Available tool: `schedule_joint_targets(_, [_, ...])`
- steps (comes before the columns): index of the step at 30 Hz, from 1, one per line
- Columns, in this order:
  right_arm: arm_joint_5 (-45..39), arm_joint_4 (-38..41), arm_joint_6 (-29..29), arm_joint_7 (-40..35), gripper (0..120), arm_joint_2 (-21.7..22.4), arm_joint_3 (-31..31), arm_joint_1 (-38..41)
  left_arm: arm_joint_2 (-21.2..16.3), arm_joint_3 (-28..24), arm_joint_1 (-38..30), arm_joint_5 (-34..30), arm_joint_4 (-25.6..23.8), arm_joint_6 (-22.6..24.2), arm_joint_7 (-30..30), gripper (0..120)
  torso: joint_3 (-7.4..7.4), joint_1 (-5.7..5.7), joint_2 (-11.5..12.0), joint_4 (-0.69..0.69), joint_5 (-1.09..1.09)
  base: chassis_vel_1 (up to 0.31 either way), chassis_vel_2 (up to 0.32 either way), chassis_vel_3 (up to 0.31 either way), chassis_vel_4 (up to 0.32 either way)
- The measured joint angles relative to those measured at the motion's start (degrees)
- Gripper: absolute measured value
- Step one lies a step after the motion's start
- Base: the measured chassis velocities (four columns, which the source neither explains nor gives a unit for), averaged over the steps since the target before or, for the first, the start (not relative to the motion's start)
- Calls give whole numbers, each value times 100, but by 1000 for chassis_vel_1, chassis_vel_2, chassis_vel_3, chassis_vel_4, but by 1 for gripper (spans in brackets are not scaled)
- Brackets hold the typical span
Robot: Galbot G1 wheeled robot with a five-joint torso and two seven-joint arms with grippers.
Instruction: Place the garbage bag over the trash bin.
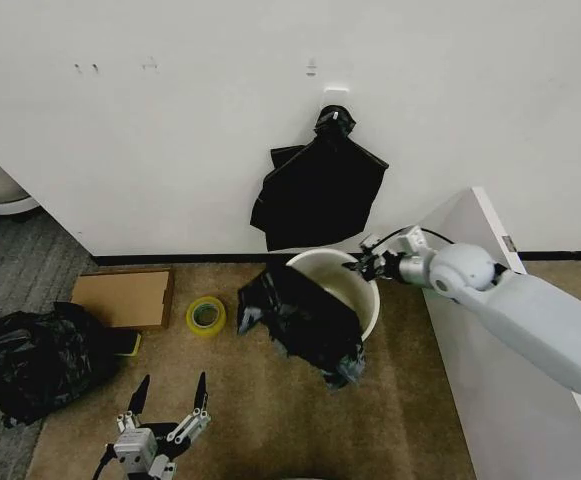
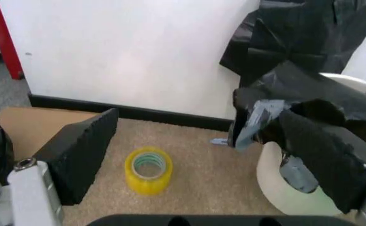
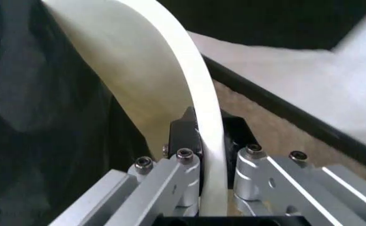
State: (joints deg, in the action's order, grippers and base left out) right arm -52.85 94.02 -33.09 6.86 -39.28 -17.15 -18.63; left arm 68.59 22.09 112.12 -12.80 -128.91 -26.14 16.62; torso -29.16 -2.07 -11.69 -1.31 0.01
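Right, the garbage bag (image 1: 303, 322) is draped over the near-left side of the trash bin (image 1: 362, 288), spilling down its outside toward the carpet, while the far-right rim is bare. It looks feather-light, limp and slick, so it should slide and collapse unless pinched at its mouth edge; that hem near the rim is probably the place to take it. Its long run goes from the rim down and toward the robot, the crumpled tail lowest. The bin stands upright, mouth up. Over at the far rim, the right gripper (image 3: 209, 175) has its fingers pinched onto the white rim itself, one inside, one outside. Down low near the robot, the left gripper (image 1: 170, 392) hangs idle, fingers spread wide apart.
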Motion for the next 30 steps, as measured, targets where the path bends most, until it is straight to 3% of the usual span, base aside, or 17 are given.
schedule_joint_targets(6, [-446,805,-312,-869,3,89,991,-1271,-24,77,1,-78,-193,125,1,100,0,0,0,-2,2,0,0,0,0])
schedule_joint_targets(9, [-630,1083,-340,-1290,3,37,1298,-1618,-17,128,26,-75,-244,160,4,100,1,0,0,-3,-2,0,0,0,0])
schedule_joint_targets(18, [-1733,1929,-430,-3517,3,-438,1830,-2193,80,221,224,-72,-417,174,22,100,1,0,0,0,-2,0,0,0,0])
schedule_joint_targets(30, [-1649,2397,67,-4219,3,-1292,2364,-3451,129,330,534,11,-563,133,29,100,1,0,0,-2,-1,0,0,0,0])
